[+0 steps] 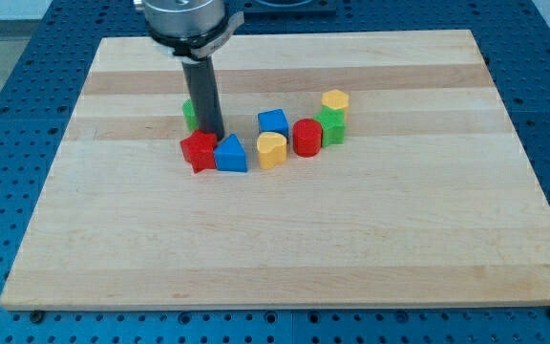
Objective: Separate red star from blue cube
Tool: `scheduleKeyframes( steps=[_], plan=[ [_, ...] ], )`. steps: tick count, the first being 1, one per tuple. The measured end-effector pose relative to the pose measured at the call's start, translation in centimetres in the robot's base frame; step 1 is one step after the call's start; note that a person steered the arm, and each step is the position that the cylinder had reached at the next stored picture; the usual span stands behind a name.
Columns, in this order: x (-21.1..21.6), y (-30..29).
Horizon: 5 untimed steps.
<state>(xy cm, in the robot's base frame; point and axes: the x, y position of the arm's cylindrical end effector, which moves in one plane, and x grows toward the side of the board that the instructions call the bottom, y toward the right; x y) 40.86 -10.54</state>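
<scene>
Red star (pixel 198 151) sits on the wooden board (pixel 285 239), left of centre, touching a blue triangle (pixel 231 155) on its right. The blue cube (pixel 273 122) lies apart, further toward the view's right and top. No claw exists here: my tip (pixel 212 136) rests just behind the star. A green block (pixel 189 114) peeks out beside the rod.

no readable text, labels, brands or numbers anywhere; no signs visible
</scene>
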Motion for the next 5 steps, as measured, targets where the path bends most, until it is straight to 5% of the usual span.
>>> scheduleKeyframes(
  steps=[5],
  plan=[
    [12.4, -4.9]
  ],
)
